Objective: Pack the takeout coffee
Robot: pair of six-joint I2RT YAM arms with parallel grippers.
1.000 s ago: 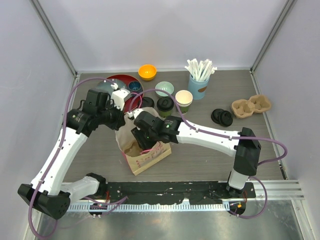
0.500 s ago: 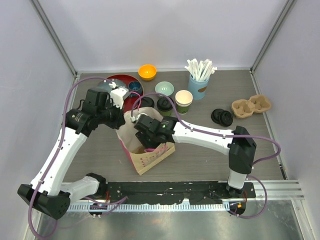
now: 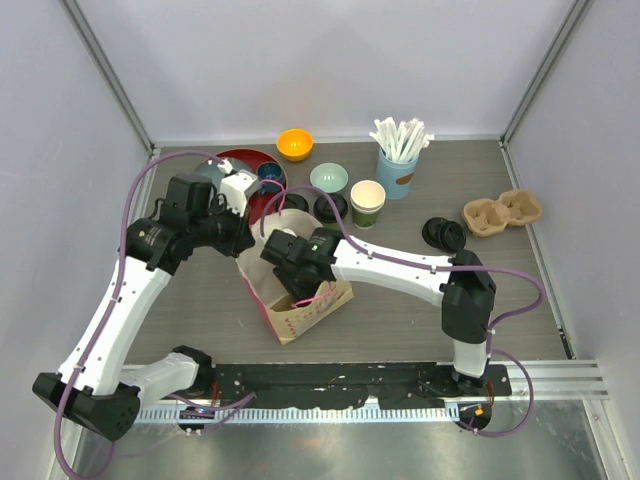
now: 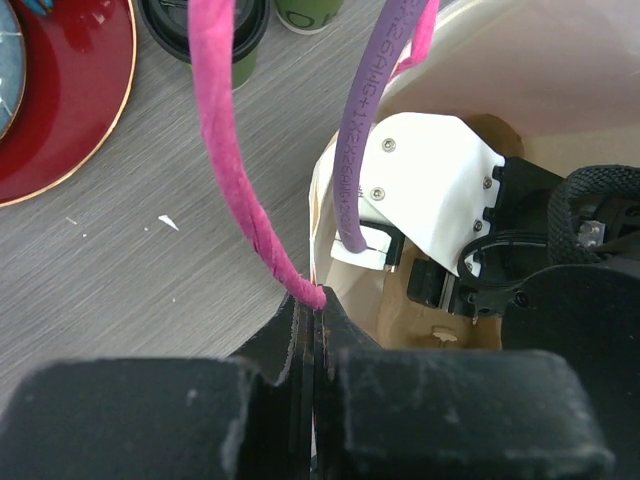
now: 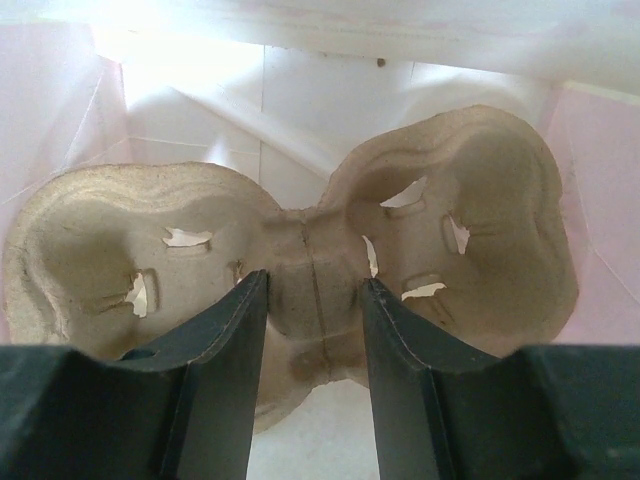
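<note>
Takeout coffee: all cups stand on the grey wood-grain bench, outside the bag and behind it.
- Open green-patterned paper cup: upright, long axis vertical, cream-coloured mouth facing up.
- Lidded green paper cup: just left of the open one, upright, with a round black plastic lid on top.
- The left wrist view shows a further black-lidded green cup, upright, near the glossy red plate.

The pink-printed paper bag stands with its mouth open in front of the cups, between the two arms. The left hand is pressed together on the bag's pink twisted-paper handle, and the cord runs straight into the closed jaws.

The right hand reaches down inside the bag. It is half spread, with its fingers pinching the narrow waist of a moulded-pulp two-well carrier.
- Carrier: low in the bag, long axis running across the right wrist view, wells opening upward. I cannot tell whether it rests on the bag floor.
- Carrier surface: beige, rough and fibrous, with torn tab slots in each well.
- Bag walls around it: smooth, white to pale pink.

Also on the bench:
- loose black lids
- a second pulp carrier at the right
- a light-blue cup of white sticks
</note>
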